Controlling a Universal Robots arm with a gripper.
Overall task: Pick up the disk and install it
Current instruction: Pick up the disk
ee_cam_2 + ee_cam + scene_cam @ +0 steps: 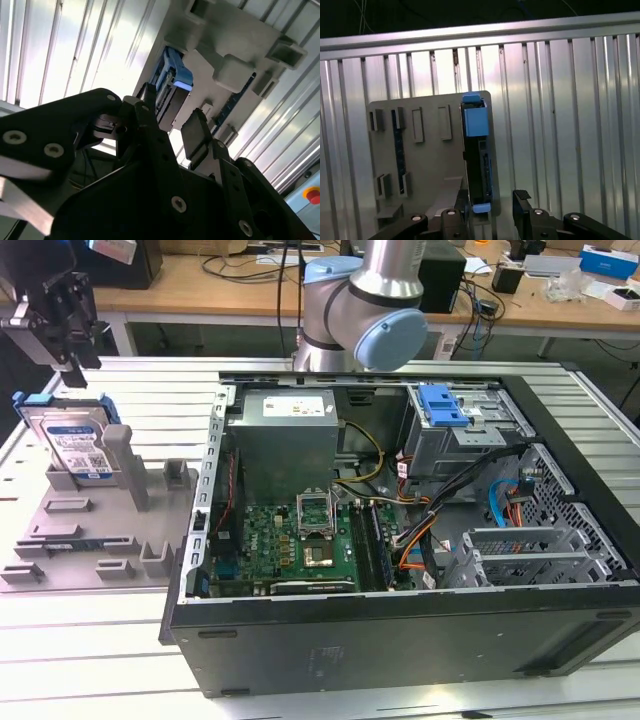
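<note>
We see a ribbed metal table (90, 660) across the whole exterior view, and on it, filling the centre and right, an open computer case (400, 640) lying on its side. Inside it are a grey power-supply box (285, 440), a green circuit board (290, 540) and, toward the upper right, a small blue latch (440, 405). The robot arm (370, 300) rises at the top centre of the frame, behind the case.

At the exterior view's left, right beside the case, lies a grey rack (60, 530) with upright posts and slots. The disk (75, 445) stands in it on edge, tilted back, its label facing us and its blue frame showing along the top. In both wrist views we see the disk (477, 150) edge-on (175, 80) in the rack.

The gripper (72, 358) hangs in the upper left, just above the disk and not touching it. Its fingers (197, 135) stand apart and hold nothing — the gap between them lines up with the disk's edge beyond.
</note>
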